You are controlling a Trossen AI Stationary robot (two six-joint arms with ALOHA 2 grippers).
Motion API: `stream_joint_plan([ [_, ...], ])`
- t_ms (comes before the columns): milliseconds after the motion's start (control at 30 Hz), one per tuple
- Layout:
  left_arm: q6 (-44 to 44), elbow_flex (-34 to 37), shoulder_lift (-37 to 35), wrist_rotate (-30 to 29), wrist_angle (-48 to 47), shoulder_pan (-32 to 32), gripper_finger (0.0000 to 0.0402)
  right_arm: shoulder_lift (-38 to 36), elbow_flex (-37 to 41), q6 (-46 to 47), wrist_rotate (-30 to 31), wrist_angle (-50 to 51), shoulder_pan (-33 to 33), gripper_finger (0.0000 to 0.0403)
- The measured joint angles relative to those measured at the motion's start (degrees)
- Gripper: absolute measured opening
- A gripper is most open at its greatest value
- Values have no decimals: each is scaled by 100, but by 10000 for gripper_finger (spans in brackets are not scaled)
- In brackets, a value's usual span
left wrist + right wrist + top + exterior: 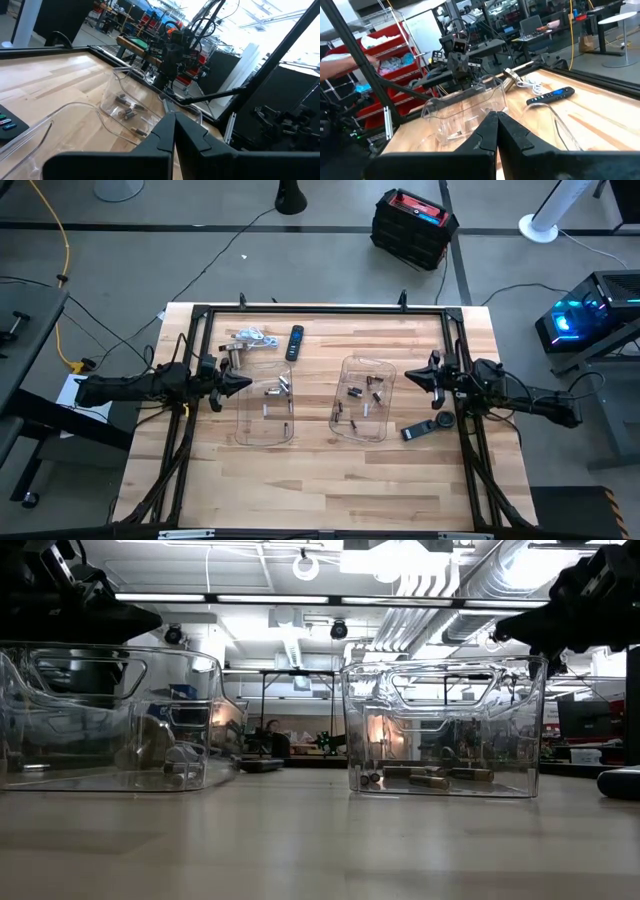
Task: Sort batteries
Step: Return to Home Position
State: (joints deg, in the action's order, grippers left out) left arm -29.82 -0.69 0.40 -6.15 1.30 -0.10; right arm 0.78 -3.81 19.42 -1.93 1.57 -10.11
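Note:
Two clear trays stand side by side mid-table. The left tray (265, 402) holds several small light batteries (272, 392). The right tray (362, 397) holds several darker batteries (355, 391), which lie on its floor in the low view (430, 778). My left gripper (245, 382) hovers shut at the left tray's left rim, with its fingertips together in the left wrist view (174, 116). My right gripper (408, 377) hovers shut just right of the right tray, with its tips together in the right wrist view (496, 115). Neither gripper carries anything.
A dark remote (295, 342) and a silvery metal cup with clutter (250, 340) lie beyond the left tray. A dark gadget (415, 431) and a round dark object (444, 420) sit near the right arm. A black frame (320, 309) borders the table. Bare wood lies toward the near edge.

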Motion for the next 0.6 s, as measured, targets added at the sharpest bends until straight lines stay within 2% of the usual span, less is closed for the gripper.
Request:
stream_joint_plan([
  [600, 0, 0, 0, -2, 0, 0, 0, 0, 0, 0, 0, 227, 0, 0],
])
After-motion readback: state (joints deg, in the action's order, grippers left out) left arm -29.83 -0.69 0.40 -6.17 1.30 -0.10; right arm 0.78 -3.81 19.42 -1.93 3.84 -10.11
